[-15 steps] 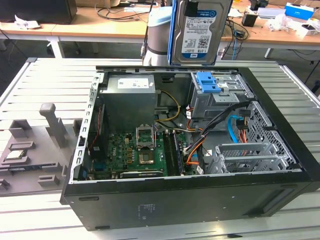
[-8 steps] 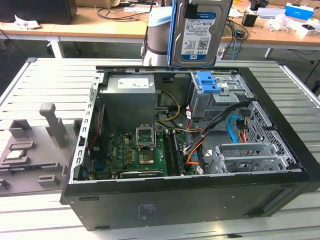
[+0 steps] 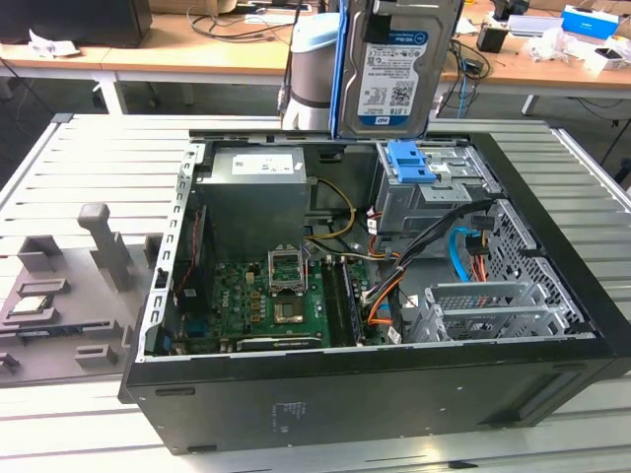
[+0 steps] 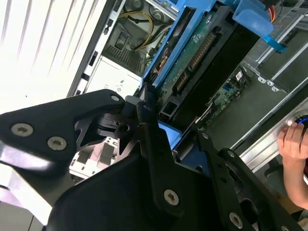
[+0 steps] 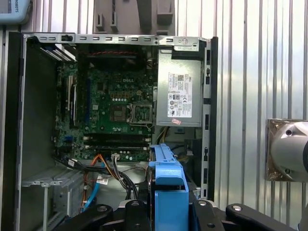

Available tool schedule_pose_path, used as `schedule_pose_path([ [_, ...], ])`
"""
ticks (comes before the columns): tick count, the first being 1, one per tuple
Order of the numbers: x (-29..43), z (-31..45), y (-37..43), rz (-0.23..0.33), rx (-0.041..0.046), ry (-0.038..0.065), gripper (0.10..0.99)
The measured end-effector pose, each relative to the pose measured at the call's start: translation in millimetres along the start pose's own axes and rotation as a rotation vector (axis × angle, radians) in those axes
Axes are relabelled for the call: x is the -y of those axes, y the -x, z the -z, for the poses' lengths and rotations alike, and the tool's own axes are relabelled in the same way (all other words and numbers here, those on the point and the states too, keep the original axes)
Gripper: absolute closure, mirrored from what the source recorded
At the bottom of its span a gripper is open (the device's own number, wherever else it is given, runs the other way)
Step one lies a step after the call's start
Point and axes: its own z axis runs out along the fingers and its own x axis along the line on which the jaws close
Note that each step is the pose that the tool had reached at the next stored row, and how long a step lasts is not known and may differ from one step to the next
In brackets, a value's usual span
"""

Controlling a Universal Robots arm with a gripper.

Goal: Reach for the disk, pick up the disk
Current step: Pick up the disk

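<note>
Your claw [image 5: 166, 211] gripped the disk [image 3: 394, 69] by its blue frame, clear above the case [image 3: 375, 394]; rigid, weighty, fragile underside.

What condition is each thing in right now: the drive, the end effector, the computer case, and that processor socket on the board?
Disk: lifted upright above the case, held by its blue frame.
End effector: shut on the disk's blue frame.
Computer case: lying on its side, side panel off, inside exposed.
Processor socket: retention frame flipped up, open.
Blue latch: resting on the drive cage.

The disk [image 3: 396, 69] is cut off above.
</note>
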Motion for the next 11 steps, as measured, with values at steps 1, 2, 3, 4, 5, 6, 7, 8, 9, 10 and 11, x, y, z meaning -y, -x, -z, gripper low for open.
schedule_pose_path([
  [1, -0.3, -0.1, -2.1, 0.000, -0.0001, 0.000, 0.722],
  [2, -0.4, -0.1, -3.3, 0.000, -0.0002, 0.000, 0.722],
  [3, -0.7, -0.3, -6.6, 0.000, 0.0000, 0.000, 0.722],
  [4, -1.0, -0.4, -9.3, 0.000, -0.0001, 0.000, 0.722],
  [5, -1.2, -0.5, -11.0, 0.000, 0.0000, 0.000, 0.722],
  [6, -1.3, -0.6, -12.6, 0.000, -0.0001, 0.000, 0.722],
  [7, -1.5, -0.8, -15.3, 0.000, -0.0001, 0.000, 0.722],
  [8, -1.6, -1.0, -18.2, 0.000, 0.0000, 0.000, 0.722],
  [9, -1.7, -1.2, -20.5, 0.000, 0.0000, 0.000, 0.722],
  [10, -1.7, -1.3, -21.9, 0.000, 0.0000, 0.000, 0.722],
  [11, -1.8, -1.4, -24.2, 0.000, 0.0000, 0.000, 0.722],
])
